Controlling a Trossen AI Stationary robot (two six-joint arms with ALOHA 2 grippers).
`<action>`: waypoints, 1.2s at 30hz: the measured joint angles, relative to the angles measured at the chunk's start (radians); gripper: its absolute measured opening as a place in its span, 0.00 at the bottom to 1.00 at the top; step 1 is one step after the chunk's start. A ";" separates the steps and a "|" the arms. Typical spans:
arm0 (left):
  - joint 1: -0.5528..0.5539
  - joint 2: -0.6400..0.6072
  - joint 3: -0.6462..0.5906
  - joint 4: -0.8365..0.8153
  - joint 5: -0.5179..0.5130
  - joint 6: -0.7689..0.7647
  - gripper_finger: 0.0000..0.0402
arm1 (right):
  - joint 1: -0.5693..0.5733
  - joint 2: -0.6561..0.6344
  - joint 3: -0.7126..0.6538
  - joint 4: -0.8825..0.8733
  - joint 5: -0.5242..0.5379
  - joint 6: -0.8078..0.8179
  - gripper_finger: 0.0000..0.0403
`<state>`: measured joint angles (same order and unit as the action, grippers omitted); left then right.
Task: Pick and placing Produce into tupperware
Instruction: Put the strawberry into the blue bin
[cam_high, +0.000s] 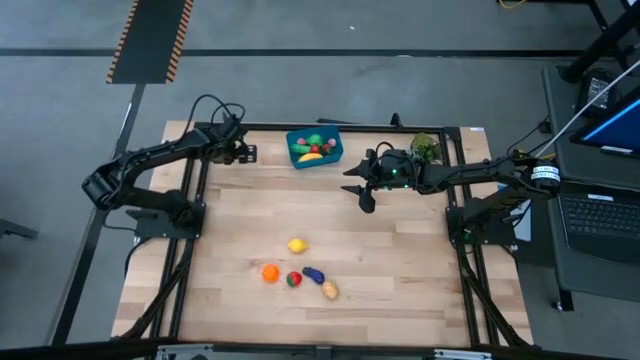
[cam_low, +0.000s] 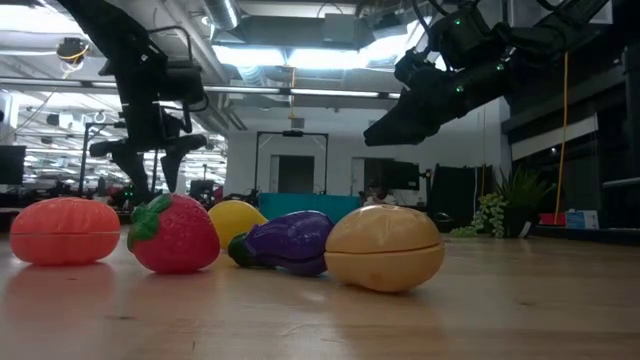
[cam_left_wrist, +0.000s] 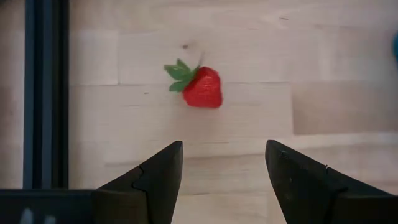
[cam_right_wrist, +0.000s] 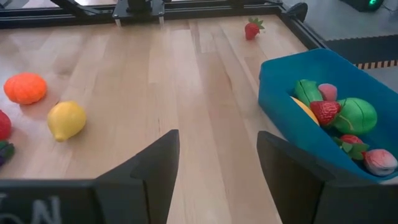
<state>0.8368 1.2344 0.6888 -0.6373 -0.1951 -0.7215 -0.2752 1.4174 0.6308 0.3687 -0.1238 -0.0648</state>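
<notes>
Wooden surface (cam_high: 400, 260) carries a lemon (cam_high: 296, 245), orange (cam_high: 270, 272), strawberry (cam_high: 293, 279), eggplant (cam_high: 314, 274) and potato (cam_high: 329, 290) near its front; the blue tupperware (cam_high: 333, 152) at the back holds perhaps six pieces; left pincer (cam_left_wrist: 224, 165) hangs spread over a lone strawberry (cam_left_wrist: 202, 87); right pincer (cam_right_wrist: 217, 162) spread beside the box.

A leafy green plant sprig (cam_high: 426, 146) sits at the wooden table's (cam_high: 400, 270) far edge.
</notes>
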 joint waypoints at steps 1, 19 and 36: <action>0.004 0.005 0.000 0.001 0.000 -0.015 0.55 | 0.000 0.000 0.000 0.000 0.000 -0.002 0.54; 0.019 0.099 0.000 0.120 0.000 -0.142 0.55 | 0.000 0.000 0.000 -0.016 0.000 -0.020 0.54; 0.081 0.158 0.000 0.153 -0.001 -0.141 0.55 | 0.000 0.000 0.000 -0.101 -0.001 -0.021 0.54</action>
<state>0.9180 1.3922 0.6891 -0.4847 -0.1959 -0.8623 -0.2752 1.4174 0.6304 0.2676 -0.1245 -0.0853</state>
